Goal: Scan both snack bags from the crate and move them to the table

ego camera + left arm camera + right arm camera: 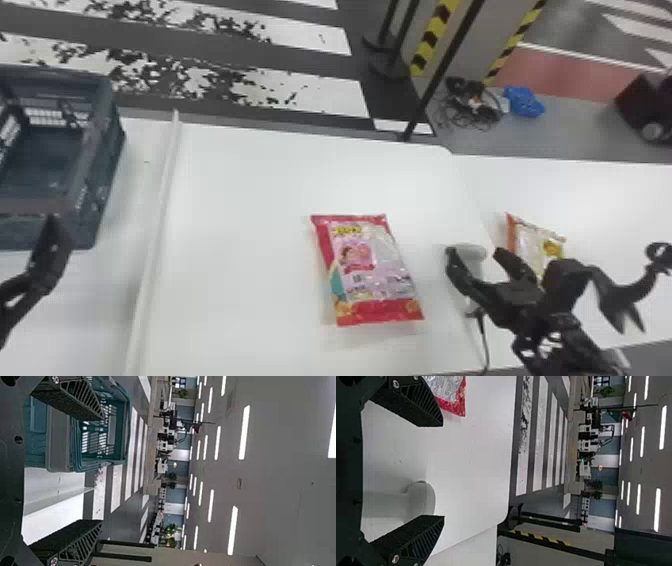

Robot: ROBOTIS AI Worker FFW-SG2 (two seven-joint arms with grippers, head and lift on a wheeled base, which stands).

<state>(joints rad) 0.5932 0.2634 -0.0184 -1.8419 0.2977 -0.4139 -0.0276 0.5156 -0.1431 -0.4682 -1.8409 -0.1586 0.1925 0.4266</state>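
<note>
Red snack bag [369,270] left of right tool [474,251]

Striped floor [320,92] (partly blotchy), ceiling [277,487], strip lights [244,432]

Crate [63,451]: upper left
Fingers [69,542]: apart, upper left and lower left
Table [43,522]: left, below crate
Ceiling lights [244,431]: right half

Left arm [12,316] extended — fingers [51,245] apart, right arm [575,345] extended — fingers [459,272] apart
</note>
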